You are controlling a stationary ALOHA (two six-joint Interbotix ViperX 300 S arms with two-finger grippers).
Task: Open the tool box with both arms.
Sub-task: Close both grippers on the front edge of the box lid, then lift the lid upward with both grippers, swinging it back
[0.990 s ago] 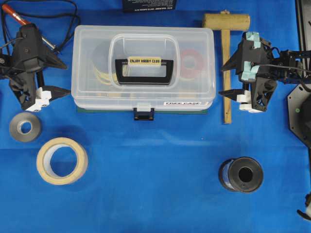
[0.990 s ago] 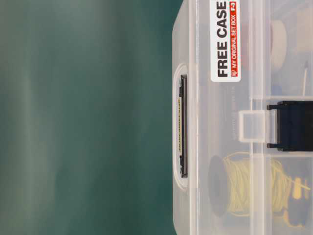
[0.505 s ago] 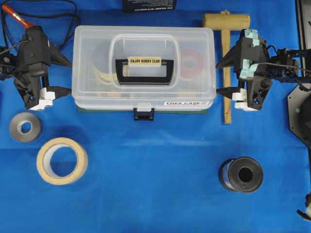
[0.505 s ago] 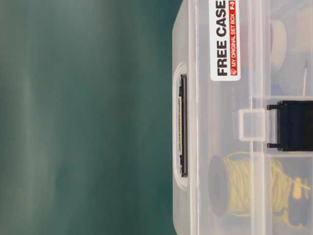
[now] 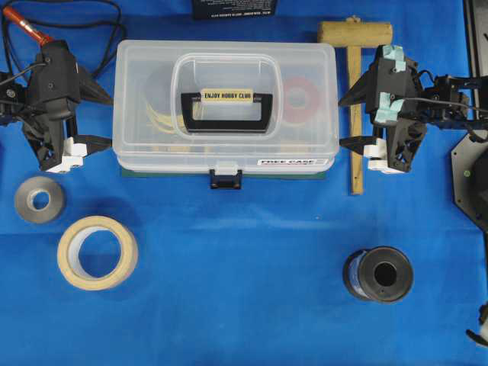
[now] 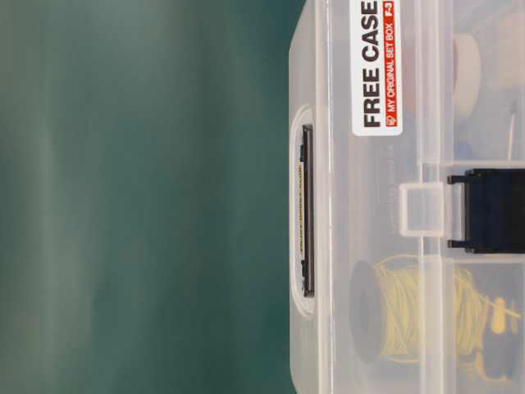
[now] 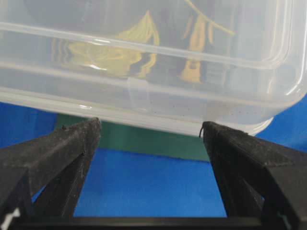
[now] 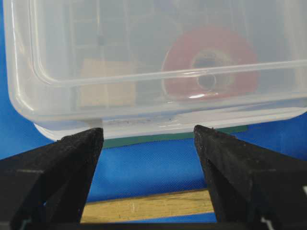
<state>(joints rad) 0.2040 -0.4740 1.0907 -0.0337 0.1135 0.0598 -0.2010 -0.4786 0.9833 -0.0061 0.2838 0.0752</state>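
Observation:
The clear plastic tool box [image 5: 225,107] sits at the back middle of the blue cloth, lid down, with its black handle [image 5: 226,113] and dark front latch [image 5: 226,180]. It also shows in the table-level view [image 6: 410,197], in the left wrist view [image 7: 153,62] and in the right wrist view [image 8: 158,62]. My left gripper [image 5: 105,120] is open, both fingertips against the box's left end wall [image 7: 151,129]. My right gripper [image 5: 345,122] is open, fingertips against the box's right end [image 8: 148,130]. Nothing is between either pair of jaws.
A wooden mallet [image 5: 354,84] lies just right of the box, under my right gripper. A grey tape roll [image 5: 39,200] and a beige tape roll [image 5: 97,252] lie front left. A dark wire spool [image 5: 378,274] stands front right. A green mat [image 5: 221,174] lies under the box.
Both grippers moved inward from beside the box until their open fingertips reached its two ends; since half a second ago they have hardly moved. The box has not moved.

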